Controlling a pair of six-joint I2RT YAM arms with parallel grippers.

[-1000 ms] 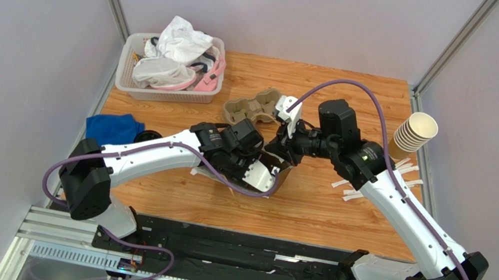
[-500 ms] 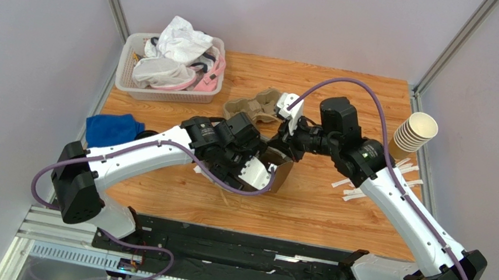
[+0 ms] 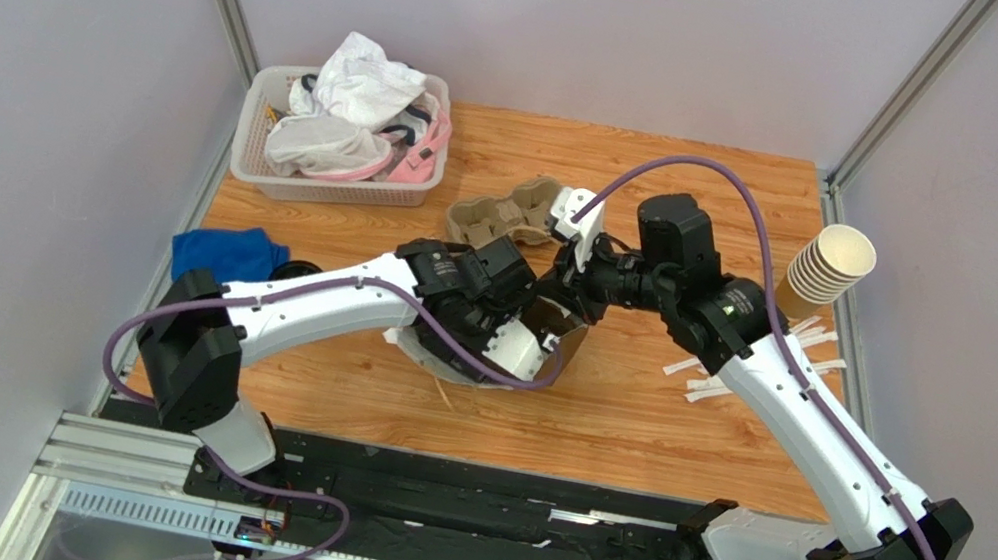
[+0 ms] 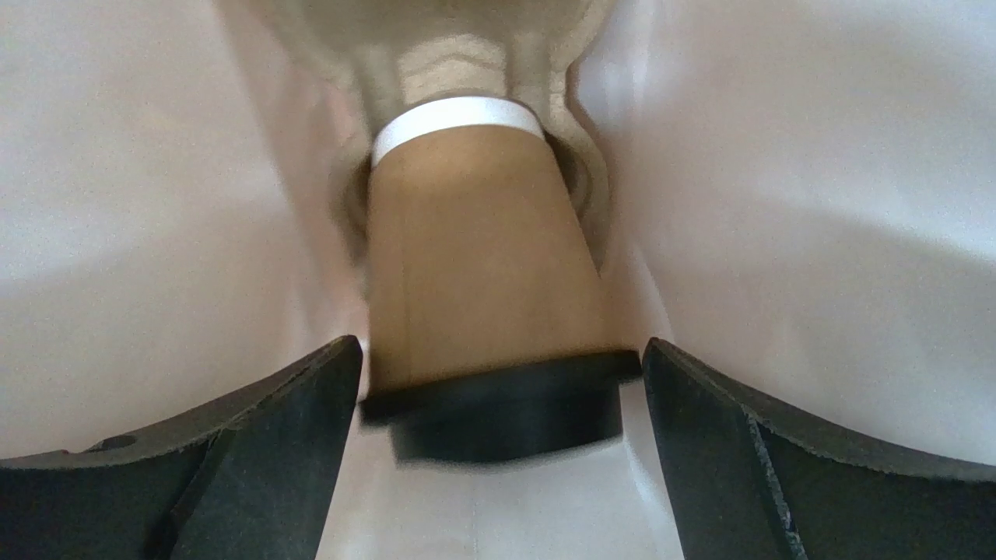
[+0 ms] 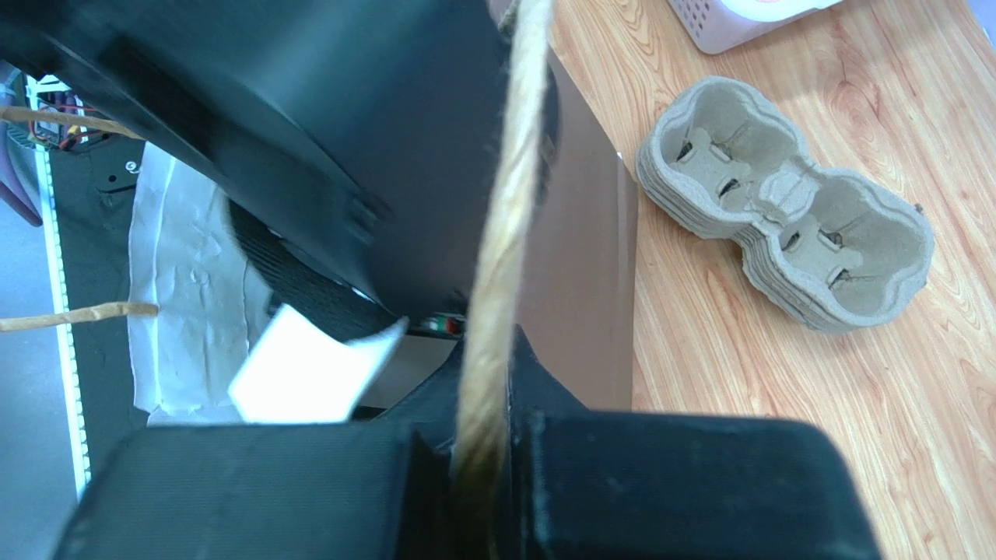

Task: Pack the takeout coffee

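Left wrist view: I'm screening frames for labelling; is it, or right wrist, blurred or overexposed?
Left wrist view: the tan paper cup has a smeared black plastic lid, the white bag walls nearly washed out. Right wrist view: the pale twine handle is soft, the beige pulp carrier sharp.

Bright, even light casts soft shadows; the coffee cup (image 4: 479,257) is smeared at its lower end, the close twine (image 5: 505,233) blurred.

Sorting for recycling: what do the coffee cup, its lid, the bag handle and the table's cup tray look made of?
Coffee cup: matte tan paper, white band at base. Lid: smooth black, likely plastic. Bag handle, in the right pincer: twisted fibrous paper twine, seemingly. Cup tray: rough grey-beige moulded pulp.
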